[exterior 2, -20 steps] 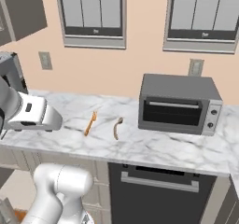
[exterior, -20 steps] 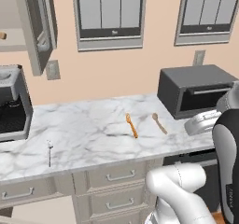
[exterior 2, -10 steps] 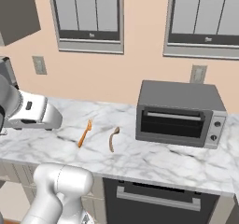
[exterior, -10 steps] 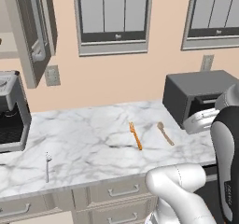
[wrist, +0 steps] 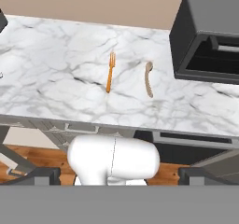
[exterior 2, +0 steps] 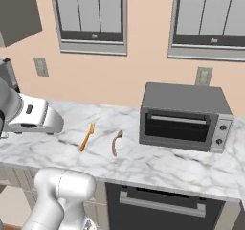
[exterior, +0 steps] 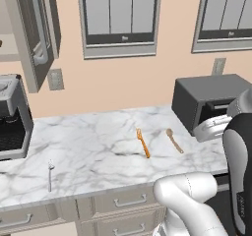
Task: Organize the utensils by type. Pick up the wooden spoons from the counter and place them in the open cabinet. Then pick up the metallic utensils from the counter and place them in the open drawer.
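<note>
On the white marble counter (exterior: pixel 93 146) lie an orange fork (exterior: pixel 142 142) and, just right of it, a tan wooden spoon (exterior: pixel 173 140). A thin silver utensil (exterior: pixel 50 175) rests near the front edge at the left. The fork (wrist: pixel 110 72) and spoon (wrist: pixel 149 79) show side by side in the hand view, far ahead of my gripper (wrist: pixel 119 175). It is open, with its fingertips (wrist: pixel 35 175) wide apart and nothing between them. The cabinet (exterior: pixel 30 38) hangs open at the upper left. Closed drawers are in view.
A dark toaster oven (exterior: pixel 206 100) stands on the counter right of the spoon. A coffee machine (exterior: pixel 10 119) sits at the far left under the cabinet. Closed drawer fronts (exterior: pixel 123 200) run below the counter. My white arm (exterior: pixel 236 171) fills the lower right.
The whole picture has shifted in both base views, so the base has moved. The utensils lie where they were on the counter, and the gripper has stayed open.
</note>
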Motion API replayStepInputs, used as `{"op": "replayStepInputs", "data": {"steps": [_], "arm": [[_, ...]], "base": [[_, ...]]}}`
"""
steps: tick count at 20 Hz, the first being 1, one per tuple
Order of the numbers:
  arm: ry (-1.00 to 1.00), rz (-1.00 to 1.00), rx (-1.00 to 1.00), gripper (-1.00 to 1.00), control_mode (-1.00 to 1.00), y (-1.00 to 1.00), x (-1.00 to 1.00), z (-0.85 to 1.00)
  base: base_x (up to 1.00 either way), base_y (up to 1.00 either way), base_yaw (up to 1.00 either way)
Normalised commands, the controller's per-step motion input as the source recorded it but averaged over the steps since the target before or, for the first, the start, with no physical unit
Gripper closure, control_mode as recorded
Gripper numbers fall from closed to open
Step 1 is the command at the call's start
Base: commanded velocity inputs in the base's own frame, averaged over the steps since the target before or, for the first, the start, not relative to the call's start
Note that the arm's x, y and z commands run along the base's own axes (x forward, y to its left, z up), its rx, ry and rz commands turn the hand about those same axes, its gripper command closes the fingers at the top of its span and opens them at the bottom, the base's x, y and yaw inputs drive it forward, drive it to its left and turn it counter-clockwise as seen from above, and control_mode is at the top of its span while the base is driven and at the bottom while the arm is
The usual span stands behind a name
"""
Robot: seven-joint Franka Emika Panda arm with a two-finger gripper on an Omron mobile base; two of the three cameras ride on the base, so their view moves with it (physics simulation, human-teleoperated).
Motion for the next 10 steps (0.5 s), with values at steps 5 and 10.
{"op": "replayStepInputs", "data": {"steps": [5,10], "arm": [[0.00,0.00,0.00,-1.00,1.00,0.00,0.00,0.00],[0.03,0.00,0.01,-1.00,-1.00,-0.07,0.00,-0.01]], "base": [[0.00,-0.14,0.00],[0.00,-0.06,0.00]]}}
